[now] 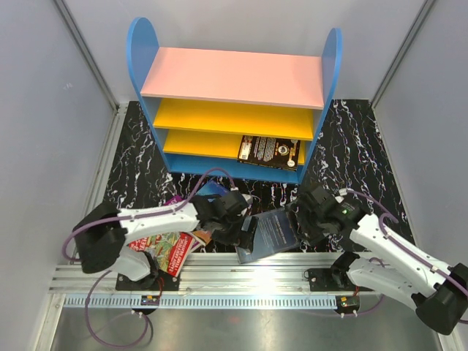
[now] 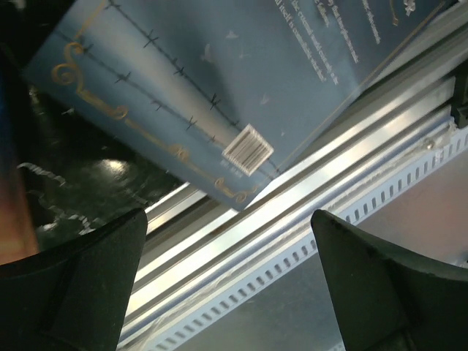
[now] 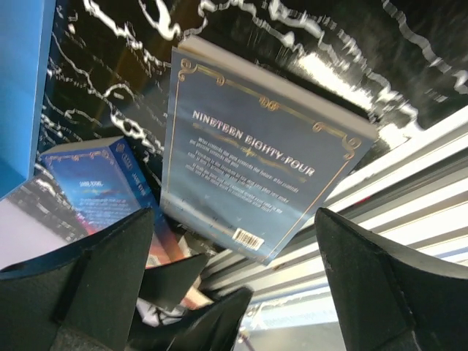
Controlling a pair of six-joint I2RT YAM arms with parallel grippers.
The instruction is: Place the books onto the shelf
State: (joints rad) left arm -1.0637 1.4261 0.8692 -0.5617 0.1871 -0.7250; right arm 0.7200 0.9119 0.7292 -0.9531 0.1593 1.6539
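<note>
Dark blue book (image 1: 267, 235): gold curly lines, white words, a barcode near one corner. Flat at the near edge of the black table (image 1: 139, 157), one corner over the metal rail (image 1: 241, 278). Right between the two pincers. Left pincer (image 1: 246, 231) wide open, holding nothing, close on its left. Right pincer (image 1: 303, 221) wide open too, close on its right. Black book (image 1: 269, 151) low in the shelf (image 1: 234, 77), right side. Red book (image 1: 170, 252) under the left arm.

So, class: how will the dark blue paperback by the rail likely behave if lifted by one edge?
The dark blue paperback looks thick but soft-covered, so it would probably sag only a little. Its cover shows glare, so a grip may slip. A corner lies over the metal rail, so a push might tilt it.
</note>
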